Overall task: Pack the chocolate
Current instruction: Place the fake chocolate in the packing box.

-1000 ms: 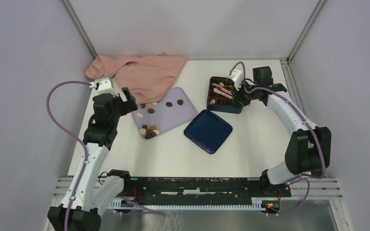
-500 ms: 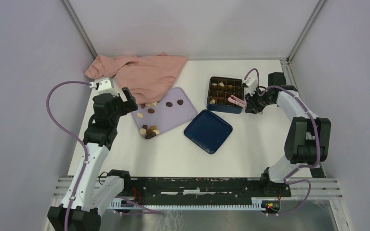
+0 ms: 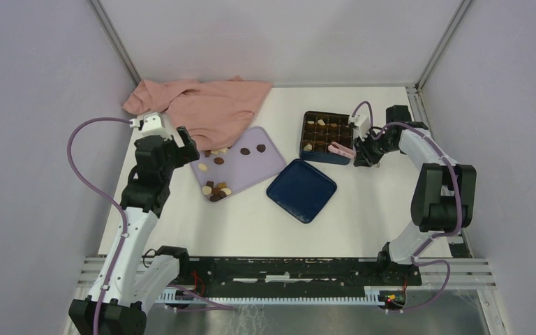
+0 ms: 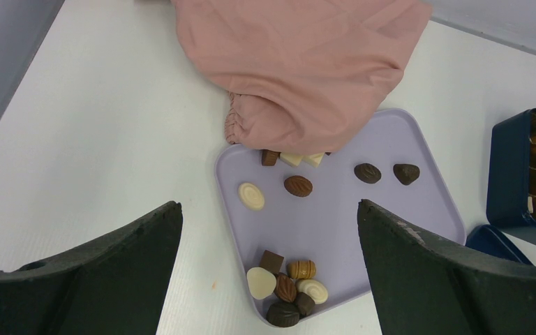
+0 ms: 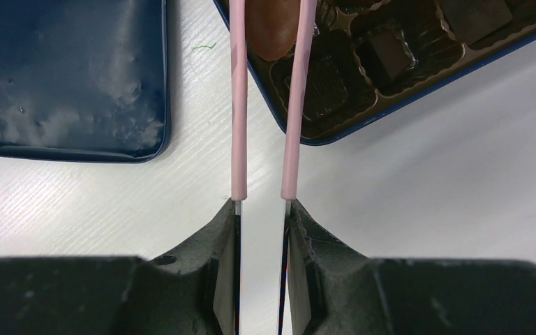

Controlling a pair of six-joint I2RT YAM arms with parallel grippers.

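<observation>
White table (image 3: 251,223) below: the right gripper (image 5: 262,209) clamps pink tongs (image 5: 238,105) pinching a brown chocolate (image 5: 272,31) over the box (image 3: 323,159) at one o'clock. Centre it above a free cell, then ease open; left gripper (image 4: 269,206) hangs spread.

Chocolate (image 4: 284,289): mix of dark brown, mid brown and cream-white, some ribbed. Tray (image 4: 335,216): plain lilac. Cloth (image 4: 307,63), upper left: dusty pink, plain. Box (image 3: 324,159): navy outside, dark brown grid insert. Lid (image 3: 301,190): navy, glossy. Tongs (image 5: 238,105): pale pink sleeves over bare metal; piece between them is mid brown. Bench (image 3: 251,223): white. Left fingers (image 4: 419,279): matte black. Walls (image 3: 28,139): pale grey.
</observation>
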